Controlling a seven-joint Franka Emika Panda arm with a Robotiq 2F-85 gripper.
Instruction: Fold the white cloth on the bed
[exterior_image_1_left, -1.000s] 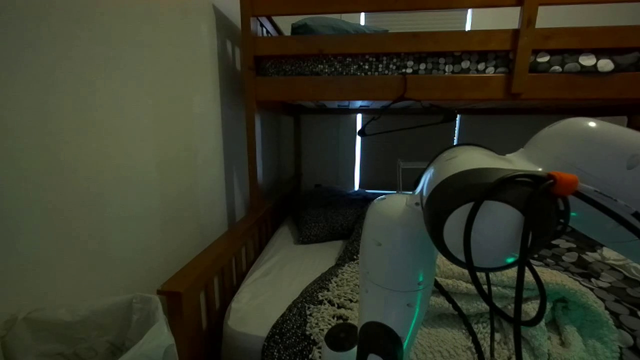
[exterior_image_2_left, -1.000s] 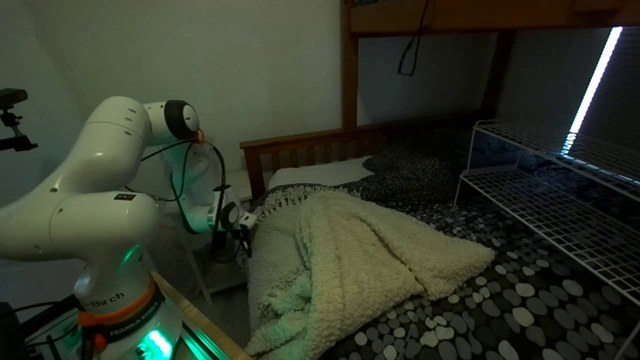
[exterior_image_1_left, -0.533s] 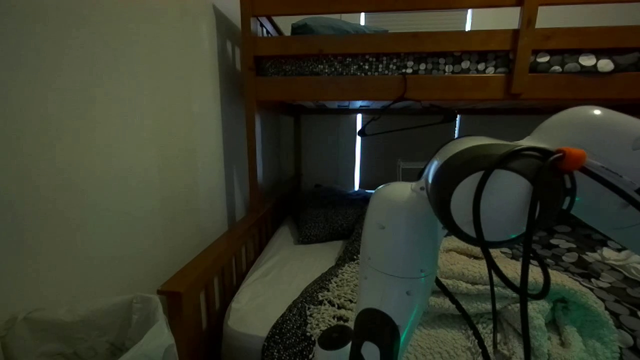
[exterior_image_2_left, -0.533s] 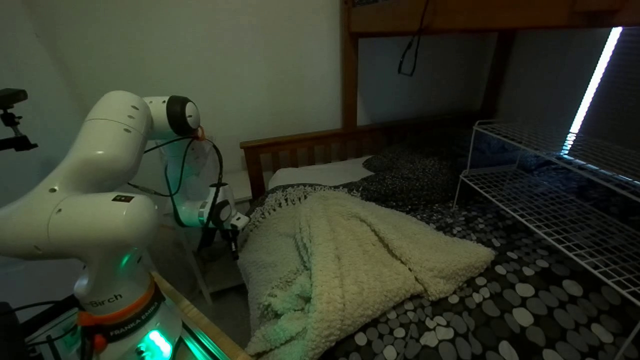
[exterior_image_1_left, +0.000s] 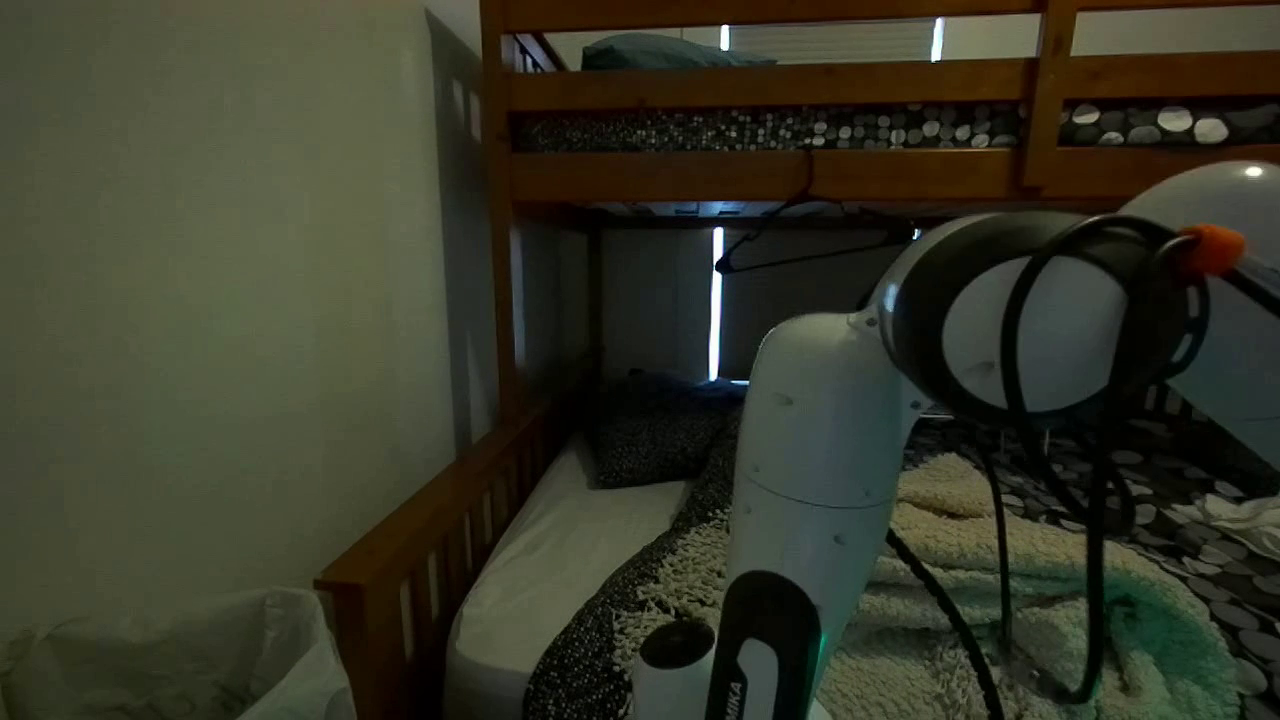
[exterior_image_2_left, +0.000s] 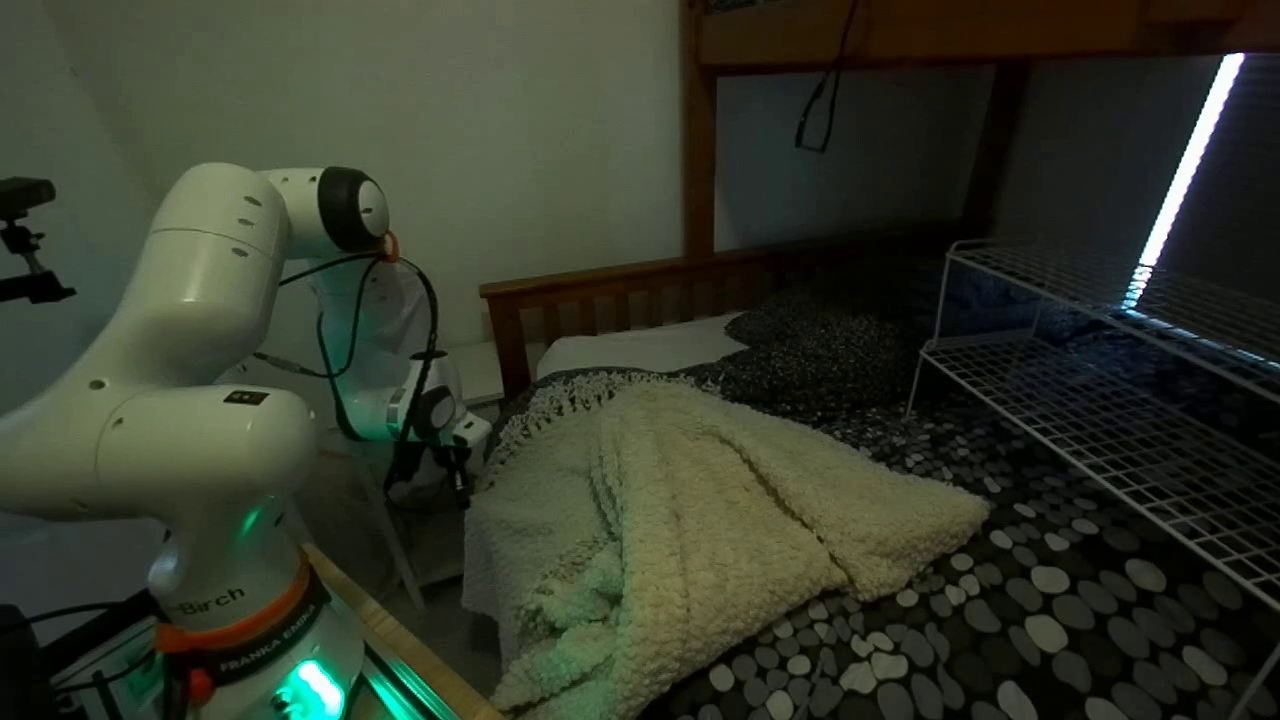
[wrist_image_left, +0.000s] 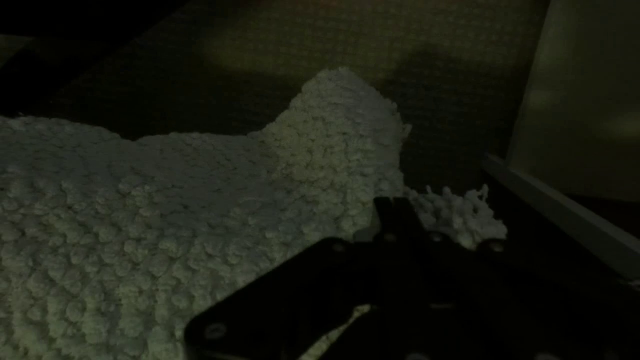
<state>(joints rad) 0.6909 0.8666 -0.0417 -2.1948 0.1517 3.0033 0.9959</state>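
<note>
Likely had the white cloth (wrist_image_left: 165, 235) by its edge

Held the fingers (wrist_image_left: 387, 220) almost together, pinching cloth just beside the fringe (wrist_image_left: 457, 217). Looked soft and floppy, likely heavy as a whole. Called for a deep pinch behind the edge. In the wrist view, saw a hump just past the fingers. In an exterior view, saw the rest spread out from them over the bed (exterior_image_2_left: 590, 281). In an exterior view, saw the arm (exterior_image_1_left: 815, 450) but no fingers.
</note>
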